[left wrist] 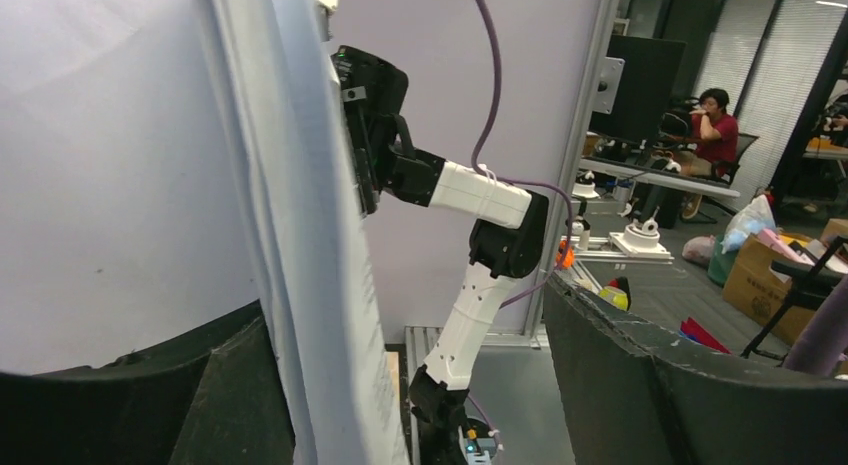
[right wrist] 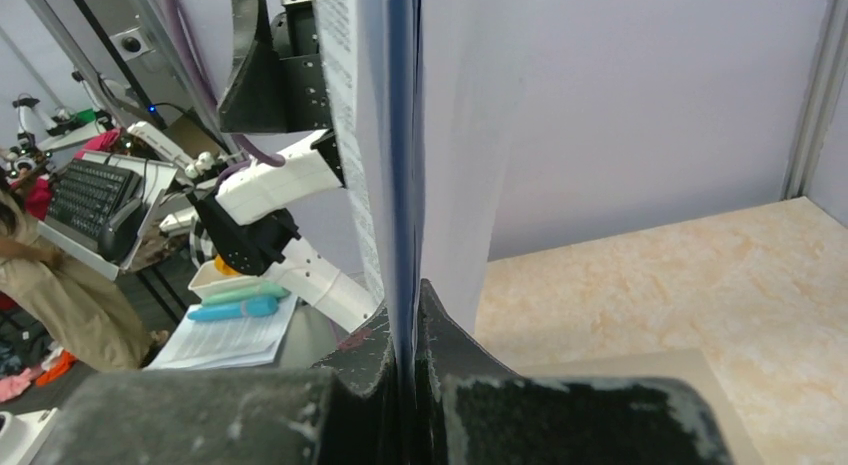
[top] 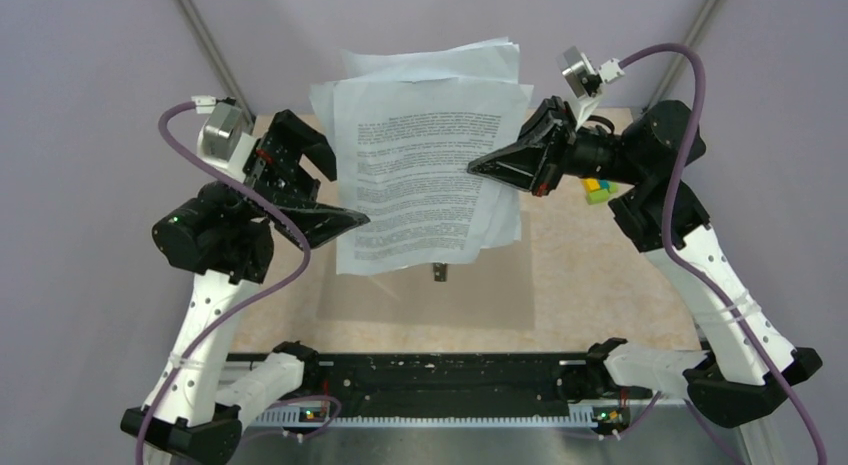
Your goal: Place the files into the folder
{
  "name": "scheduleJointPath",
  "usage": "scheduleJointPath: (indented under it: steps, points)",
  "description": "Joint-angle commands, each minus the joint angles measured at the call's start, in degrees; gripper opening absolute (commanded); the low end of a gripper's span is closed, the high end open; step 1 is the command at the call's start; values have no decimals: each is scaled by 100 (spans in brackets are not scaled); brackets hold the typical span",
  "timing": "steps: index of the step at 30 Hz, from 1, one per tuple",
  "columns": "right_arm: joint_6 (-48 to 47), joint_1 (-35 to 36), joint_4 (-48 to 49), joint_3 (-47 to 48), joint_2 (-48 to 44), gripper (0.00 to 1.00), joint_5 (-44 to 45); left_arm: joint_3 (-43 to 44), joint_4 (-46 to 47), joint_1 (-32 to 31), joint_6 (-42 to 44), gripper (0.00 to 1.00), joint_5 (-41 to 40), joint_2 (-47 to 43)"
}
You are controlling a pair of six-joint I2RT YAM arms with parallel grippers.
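Observation:
The files (top: 425, 170), white printed sheets, hang upright in the air above the table. My right gripper (top: 476, 168) is shut on their right edge; in the right wrist view the sheets (right wrist: 400, 135) are pinched between the closed jaws (right wrist: 405, 360). My left gripper (top: 325, 185) is open at the sheets' left edge. In the left wrist view the files (left wrist: 310, 285) stand against the left finger (left wrist: 230, 395), far from the right finger (left wrist: 640, 385). The tan folder (top: 480, 300) lies flat on the table below, with its metal clip (top: 440, 273) showing.
A small yellow-blue-green block cluster (top: 598, 190) sits on the beige table (top: 600, 275) behind my right arm. A black rail (top: 440, 385) runs along the near edge between the arm bases. Frame posts stand at both back corners.

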Motion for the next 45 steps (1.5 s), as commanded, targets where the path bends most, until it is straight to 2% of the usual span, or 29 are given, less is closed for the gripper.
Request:
scheduleJointPath:
  steps: [1,4,8,9,10,13,16,19,20,23,26,29,37,45]
  points:
    - [-42,53,260,138,-28,0,80,143,-1090,-57,784,80,-213,-35]
    - [126,52,500,23,-41,0,53,320,-2478,-190,1810,71,-507,-105]
    - [190,50,595,-58,-39,0,55,398,-3579,-304,2580,48,-1012,-101]
    - [205,58,618,-84,-38,0,60,429,-3848,-331,2754,42,-1208,-98]
    - [228,53,640,-106,-36,0,72,438,-4080,-346,2956,29,-1428,-88]
    - [231,52,584,-210,-64,0,174,446,-4622,-418,3311,1,-2059,-66]
    - [173,62,384,-324,-91,0,455,428,-5123,-654,3683,0,-2882,-45]
    - [37,197,93,-452,-112,0,936,410,-5897,-1247,4249,0,-4401,-2]
    - [-69,271,-93,-494,-112,0,1150,367,-5980,-1374,4334,0,-4685,42]
    - [-478,453,-561,-621,-154,0,1726,242,-5912,-1440,4288,0,-4554,130]
    - [-672,450,-538,-823,-302,24,1917,240,-5834,-1455,4283,0,-4376,118]
    - [-695,444,-383,-839,-305,39,1812,335,-5832,-1443,4267,0,-4137,132]
    - [-502,351,230,-1172,-439,54,1653,415,-5727,-1444,4000,0,-3911,11]
    - [-63,175,1030,-1583,-678,61,1394,601,-5786,-1446,3771,0,-4040,-76]
